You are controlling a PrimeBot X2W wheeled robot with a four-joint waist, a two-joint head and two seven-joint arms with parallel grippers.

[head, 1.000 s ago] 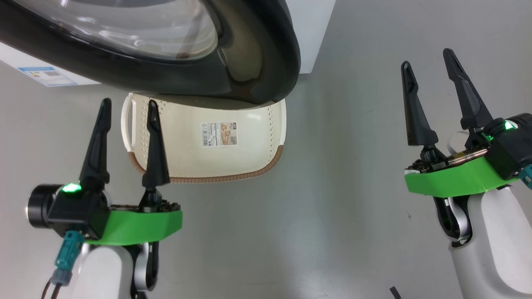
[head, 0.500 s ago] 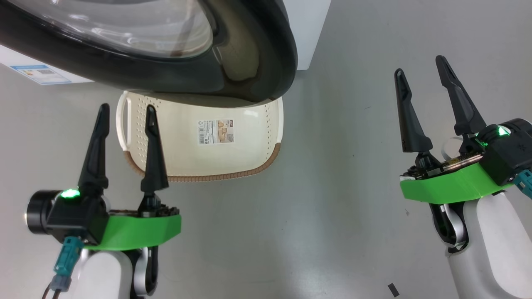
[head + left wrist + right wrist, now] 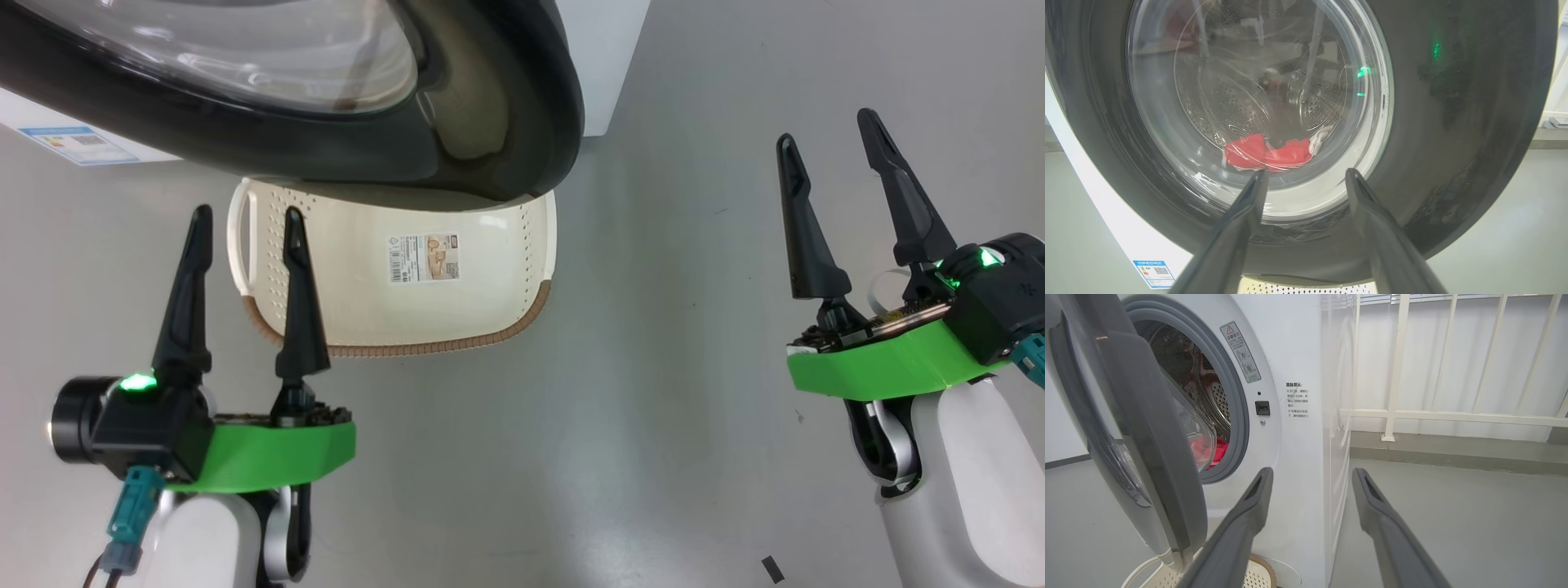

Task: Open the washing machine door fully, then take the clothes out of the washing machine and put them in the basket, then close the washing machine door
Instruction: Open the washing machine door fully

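Observation:
The washing machine door stands partly open, its black rim and glass bowl hanging over the cream basket on the floor. Through the glass I see the red clothes lying low in the steel drum; they also show past the door's edge. The white washing machine has a grey rubber ring. My left gripper is open, just in front of the door and beside the basket's left handle. My right gripper is open over bare floor, right of the door, holding nothing.
A pale railing and wall run behind the machine's right side. Grey floor spreads between and to the right of my arms. A blue label sits on the machine's lower front.
Over the last second the whole head view slid slightly left and up, so the camera moved. Both grippers stay open and empty. Nothing differs in the last half second.

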